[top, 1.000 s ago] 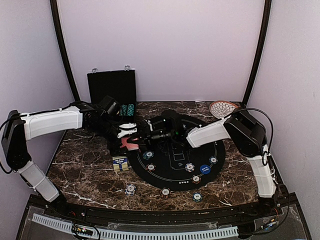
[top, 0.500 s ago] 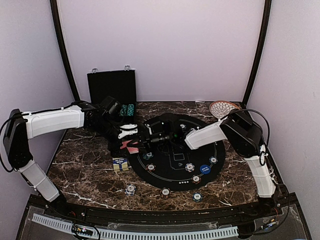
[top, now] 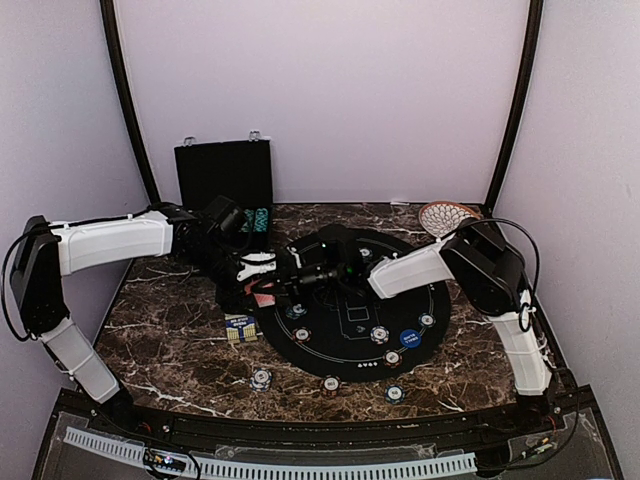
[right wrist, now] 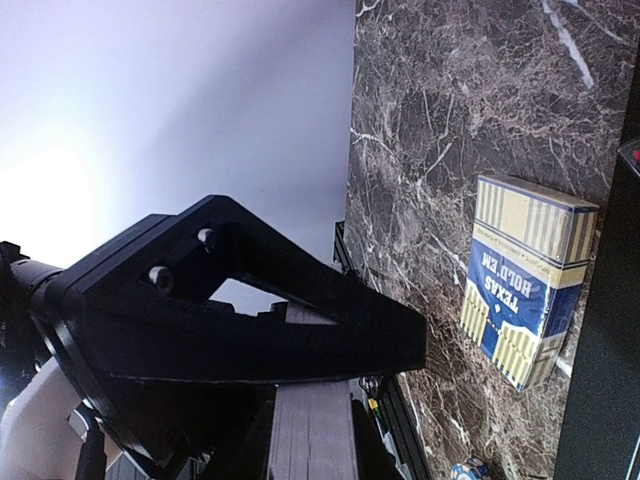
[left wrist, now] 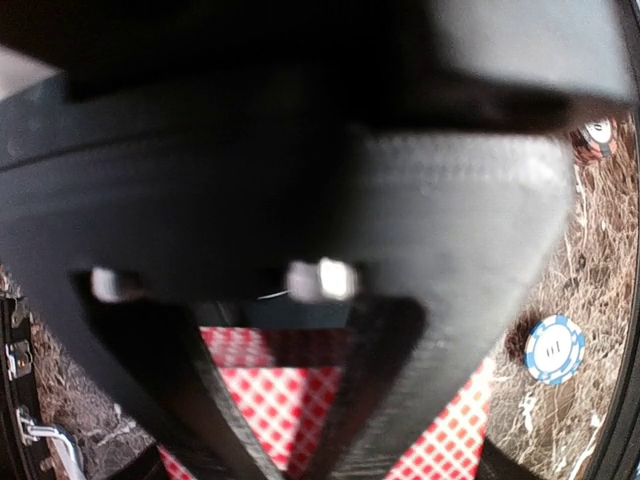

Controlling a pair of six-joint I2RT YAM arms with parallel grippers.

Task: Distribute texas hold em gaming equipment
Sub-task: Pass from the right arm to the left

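- Left gripper (top: 255, 270), top view: it meets the right gripper (top: 287, 282) above the left rim of the round black mat (top: 330, 352). The playing cards (top: 263, 297) show as a pinkish-red patch between the two. This view does not show whether the left jaws are clamped, and the cards' long axis is too small to read.
- Left wrist view: red-checked backs face the camera. The cards lie flat below the two fingers and fill the lower middle of the frame. The jaw state cannot be told here either.
- Right wrist view: the right gripper is clamped on the playing cards, which appear edge-on as a grey stack. The stack's visible edge runs across the fingers. A card box (right wrist: 525, 280) lies flat just off the mat's edge.
- Handling, as a judgement: the cards are light, thin, flexible and slick, so a single card should slide off the stack easily. Pinch an exposed edge, one pad on the back and one on the face, and avoid bending it.
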